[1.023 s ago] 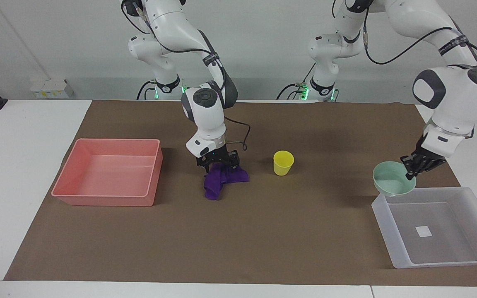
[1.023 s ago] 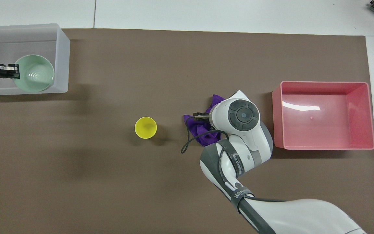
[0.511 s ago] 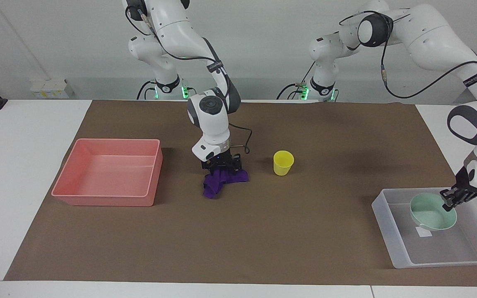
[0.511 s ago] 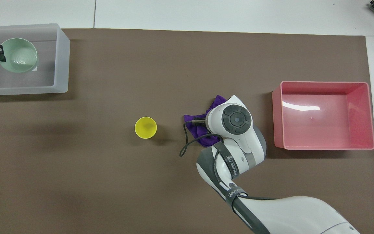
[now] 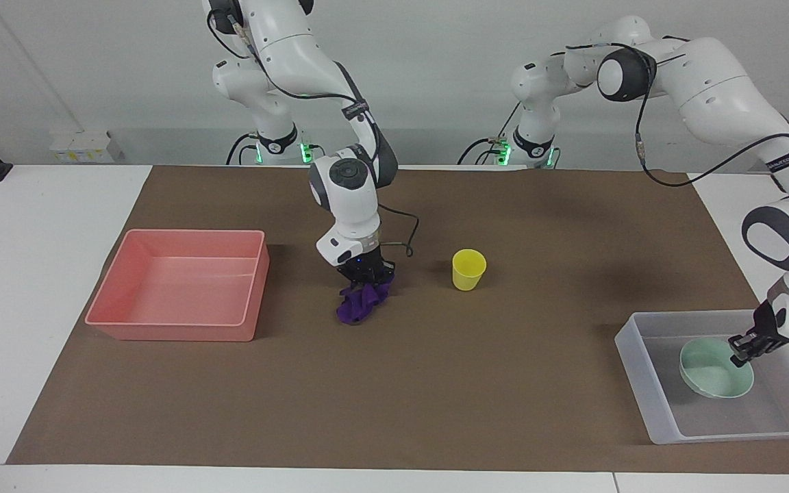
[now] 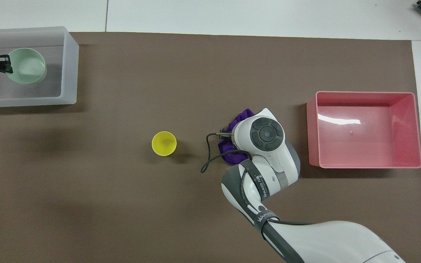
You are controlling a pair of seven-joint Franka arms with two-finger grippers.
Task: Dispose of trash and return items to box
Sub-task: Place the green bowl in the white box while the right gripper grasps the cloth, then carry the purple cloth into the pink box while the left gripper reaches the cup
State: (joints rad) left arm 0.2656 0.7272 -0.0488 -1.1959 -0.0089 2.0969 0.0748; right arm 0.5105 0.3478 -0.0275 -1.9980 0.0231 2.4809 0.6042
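The purple rag [image 5: 359, 304] lies bunched on the brown mat between the pink tray and the yellow cup [image 5: 468, 268]. My right gripper [image 5: 366, 277] is down on the rag and shut on its top. The rag also shows in the overhead view [image 6: 240, 117], partly hidden under the right wrist. The mint-green bowl [image 5: 711, 370] sits tilted inside the translucent box [image 5: 730, 428] at the left arm's end of the table. My left gripper [image 5: 744, 348] is shut on the bowl's rim. The bowl [image 6: 27, 66], the box [image 6: 69, 65] and the cup [image 6: 164, 143] show in the overhead view.
A pink opaque tray [image 5: 192, 232] stands at the right arm's end of the mat, beside the rag. The brown mat [image 5: 435, 383] covers most of the white table. A black cable loops off the right wrist near the rag.
My left gripper carried the bowl from above the box's rim down into the box. My right gripper lowered onto the rag and closed, gathering the cloth into a tighter bunch.
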